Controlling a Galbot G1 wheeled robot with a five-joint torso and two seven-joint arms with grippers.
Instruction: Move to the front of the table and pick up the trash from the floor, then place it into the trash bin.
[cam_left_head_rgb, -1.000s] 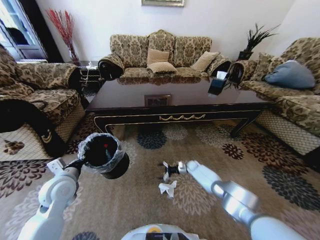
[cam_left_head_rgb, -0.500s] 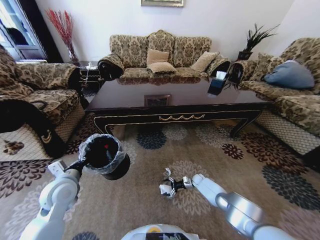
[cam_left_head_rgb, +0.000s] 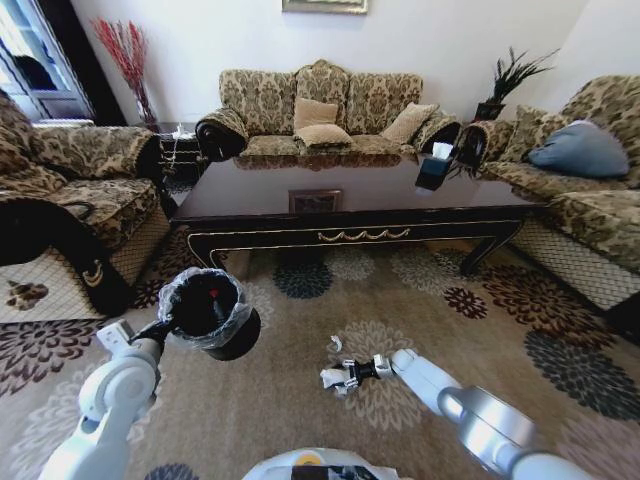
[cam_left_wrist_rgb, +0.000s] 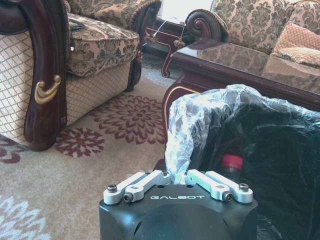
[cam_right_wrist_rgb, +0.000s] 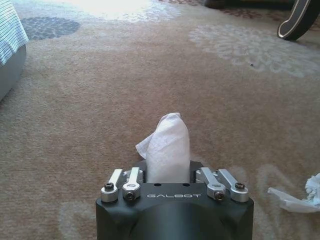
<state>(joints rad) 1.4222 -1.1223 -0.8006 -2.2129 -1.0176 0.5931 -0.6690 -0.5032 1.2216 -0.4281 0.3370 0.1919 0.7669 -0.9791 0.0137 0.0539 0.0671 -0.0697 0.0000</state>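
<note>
While the left pincer (cam_left_wrist_rgb: 177, 181) holds the trash bin (cam_left_head_rgb: 205, 310) by its rim, closed on the plastic liner, the right pincer (cam_left_head_rgb: 340, 378) is low on the carpet before the table (cam_left_head_rgb: 350, 195), closing around the crumpled white tissue (cam_right_wrist_rgb: 168, 145). This tissue looks very light and soft, so I judge a pinch across its middle is enough. Another white scrap (cam_right_wrist_rgb: 295, 197) lies near on the floor.

You see a white tissue (cam_right_wrist_rgb: 169, 147), a black trash bin (cam_left_head_rgb: 222, 322) with clear liner, a dark glossy table (cam_left_head_rgb: 350, 200) with gold ornament, and a beige floral carpet (cam_left_head_rgb: 300, 400).
</note>
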